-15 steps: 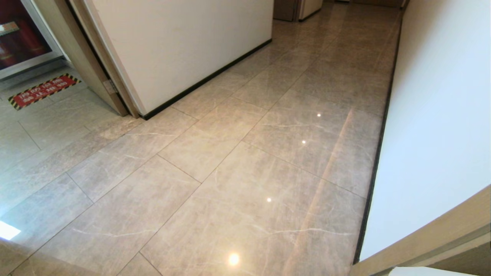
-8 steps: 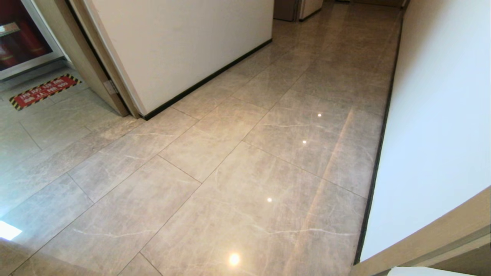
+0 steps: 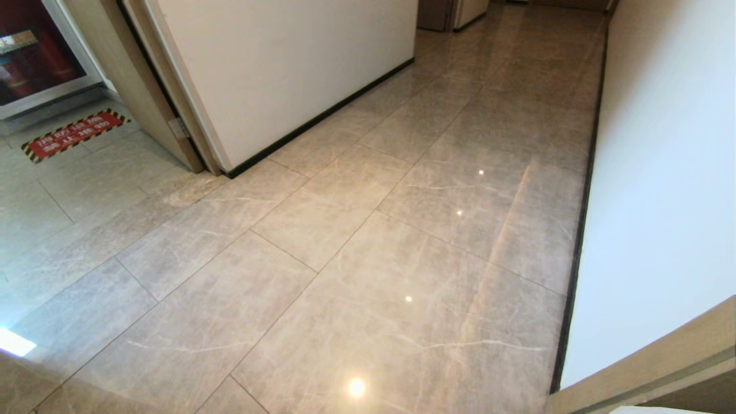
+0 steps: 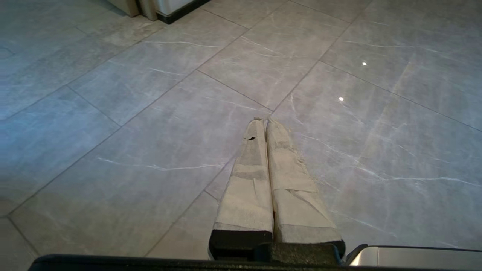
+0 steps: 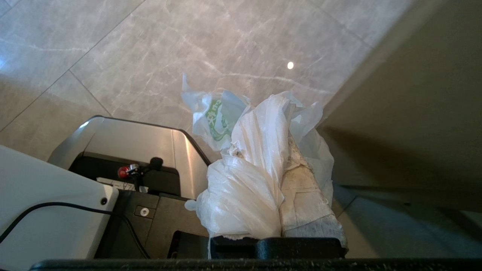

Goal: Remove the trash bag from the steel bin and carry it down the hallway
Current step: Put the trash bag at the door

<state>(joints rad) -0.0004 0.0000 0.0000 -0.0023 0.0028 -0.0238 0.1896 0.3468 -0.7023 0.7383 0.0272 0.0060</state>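
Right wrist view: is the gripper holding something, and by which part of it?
Yes. The right gripper is shut on the trash bag, its fingers pinching the bunched plastic at the bag's top. The left gripper is shut and empty.

One thin white translucent plastic trash bag with green print. One red floor sign with yellow-black striped border. Two tape-wrapped pincers: left pincer, right pincer.

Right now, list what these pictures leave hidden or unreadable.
- Trash bag: right wrist view; bunched plastic hides its contents and most of the right gripper shut on it.
- Steel bin: in no view.
- Red floor sign: head view; lettering too small to read.
- Both arms: outside the head view.
- Left gripper: shut and empty, over the hallway floor.
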